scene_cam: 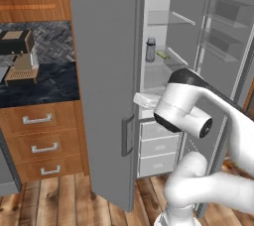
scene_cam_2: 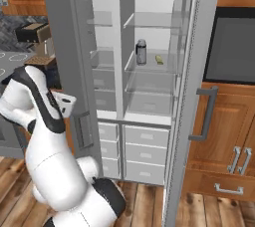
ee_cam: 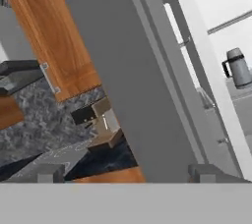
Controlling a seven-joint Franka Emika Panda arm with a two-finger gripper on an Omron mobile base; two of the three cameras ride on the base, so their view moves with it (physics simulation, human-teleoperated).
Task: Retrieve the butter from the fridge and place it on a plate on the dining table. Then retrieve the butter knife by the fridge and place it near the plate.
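The fridge (scene_cam: 104,71) stands with both doors swung open, showing its white inside (scene_cam_2: 149,22). The butter (scene_cam_2: 159,59) is a small pale-yellow stick on a middle clear shelf, also seen in the left base view (scene_cam: 162,53), just right of a grey can (scene_cam_2: 141,52). My gripper (ee_cam: 127,173) is open, its two tips far apart with nothing between them. It hangs in front of the left door's edge, below and left of the butter shelf, well short of it. The plate, the dining table and the butter knife are out of view.
The open left door (ee_cam: 128,80) lies straight ahead of the hand. The right door (scene_cam_2: 194,96) with its bar handle stands beside a wooden cabinet with a microwave (scene_cam_2: 231,49). A coffee machine (scene_cam: 20,54) sits on the black counter above wooden drawers (scene_cam: 42,145).
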